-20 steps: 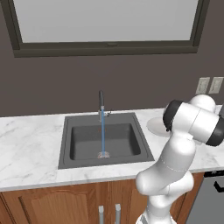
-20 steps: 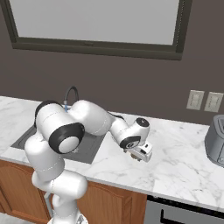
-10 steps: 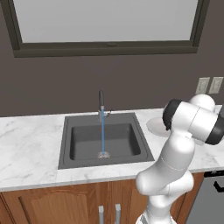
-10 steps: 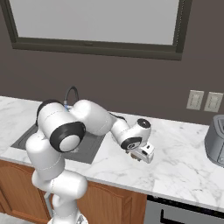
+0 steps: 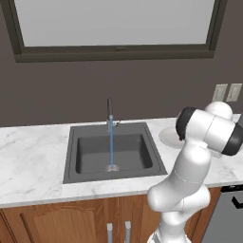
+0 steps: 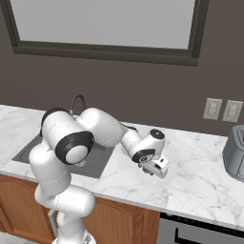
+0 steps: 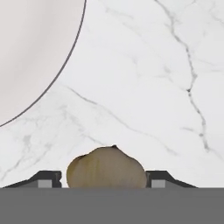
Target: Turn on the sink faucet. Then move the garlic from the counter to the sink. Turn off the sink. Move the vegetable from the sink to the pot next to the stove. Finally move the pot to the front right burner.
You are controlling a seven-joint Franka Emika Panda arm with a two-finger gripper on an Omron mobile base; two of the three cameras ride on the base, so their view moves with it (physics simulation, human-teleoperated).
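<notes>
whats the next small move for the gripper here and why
Probably finish closing on the garlic, then lift. In the hand view the garlic sits on the counter between the fingertips, which seem to flank it with slight gaps, and water already runs from the faucet into the sink.

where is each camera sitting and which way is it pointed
Left base view: behind the arm to its left, looking forward and down at the sink, where the faucet runs; arm at lower right.
Right base view: behind to its right, facing the counter; arm reaches from lower left, gripper low over the marble.
Hand view: on the hand, looking down at the garlic between the fingertips, beside a plate.
Both base views share the sink, the counter and the window wall.
</notes>
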